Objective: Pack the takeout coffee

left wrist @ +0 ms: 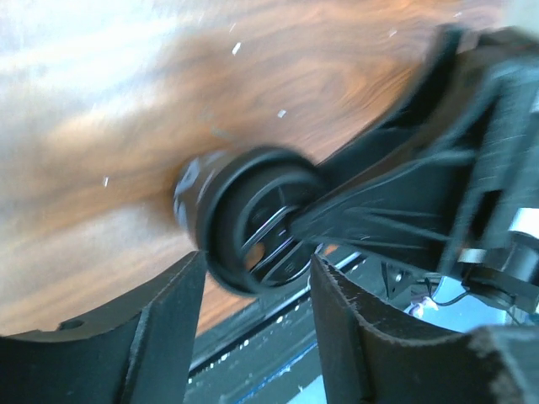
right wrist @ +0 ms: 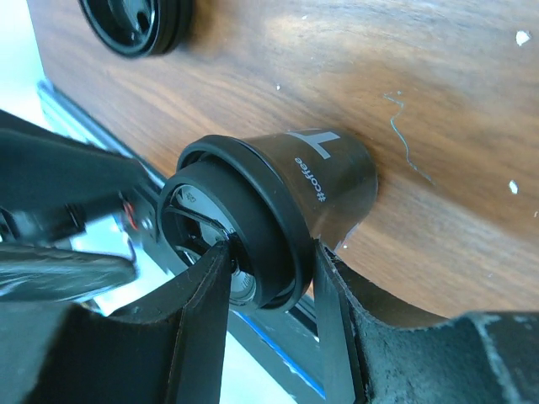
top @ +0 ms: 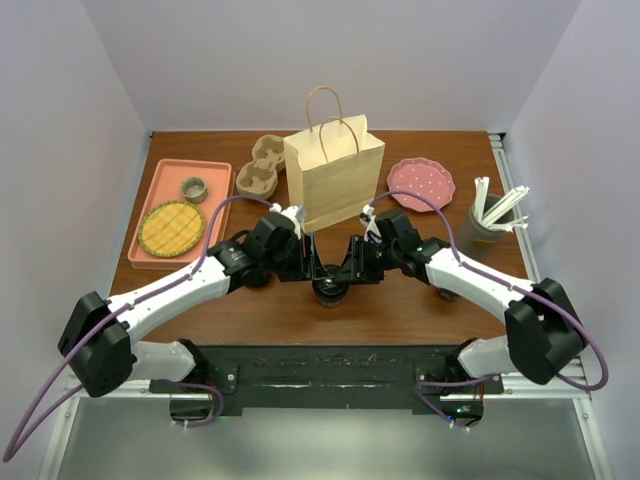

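Note:
A black takeout coffee cup (top: 330, 290) with a black lid is near the table's front middle, between both grippers. In the right wrist view the cup (right wrist: 324, 181) carries white lettering, and my right gripper (right wrist: 271, 257) is shut on it, one finger on the lid top and the other against the lid's rim. My left gripper (left wrist: 257, 269) stands open; its fingers flank the lid (left wrist: 253, 219) with gaps on both sides. From above, the left gripper (top: 308, 262) and right gripper (top: 352, 262) face each other over the cup. A second black cup (right wrist: 135, 21) stands farther off.
A brown paper bag (top: 335, 175) with handles stands upright just behind the grippers. A tan cup carrier (top: 262, 168) is at its left, beside a pink tray (top: 215, 215) holding a lattice-top pie and a small cup. A pink plate (top: 420, 183) and a straw holder (top: 490, 222) are at the right.

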Robot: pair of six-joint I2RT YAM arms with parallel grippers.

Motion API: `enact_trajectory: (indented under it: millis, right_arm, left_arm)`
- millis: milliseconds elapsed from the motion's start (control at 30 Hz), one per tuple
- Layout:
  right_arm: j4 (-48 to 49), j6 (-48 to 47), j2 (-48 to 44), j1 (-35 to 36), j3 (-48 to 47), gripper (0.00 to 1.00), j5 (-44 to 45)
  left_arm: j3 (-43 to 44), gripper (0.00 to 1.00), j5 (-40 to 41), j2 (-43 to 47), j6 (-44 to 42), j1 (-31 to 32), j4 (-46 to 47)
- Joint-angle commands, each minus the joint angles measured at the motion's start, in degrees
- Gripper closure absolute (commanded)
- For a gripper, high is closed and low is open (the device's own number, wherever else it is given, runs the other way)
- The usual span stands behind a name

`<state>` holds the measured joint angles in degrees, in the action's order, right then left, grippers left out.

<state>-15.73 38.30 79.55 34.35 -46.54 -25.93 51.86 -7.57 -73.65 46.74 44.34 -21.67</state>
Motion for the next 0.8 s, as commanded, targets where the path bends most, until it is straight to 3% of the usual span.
enact_trajectory:
  millis: [0, 433, 767]
  right_arm:
    - [-0.18, 9.23, -1.76, 1.51, 3.74, 0.62, 11.69]
    - [2.98, 18.91, -6.77, 3.18, 6.82, 0.61, 14.33]
    - [3.51, 20.58, -7.74, 3.18, 7.0, 0.58, 14.16]
  left_arm:
    - [-3.6, 0.45, -0.25, 2.01, 5.02, 0.4, 2.34]
    - [-11.86, 0.43, -1.21, 1.93, 9.94, 0.4, 17.97]
    - [-12.04, 0.51, 1.59, -2.46, 8.81, 0.4, 17.81]
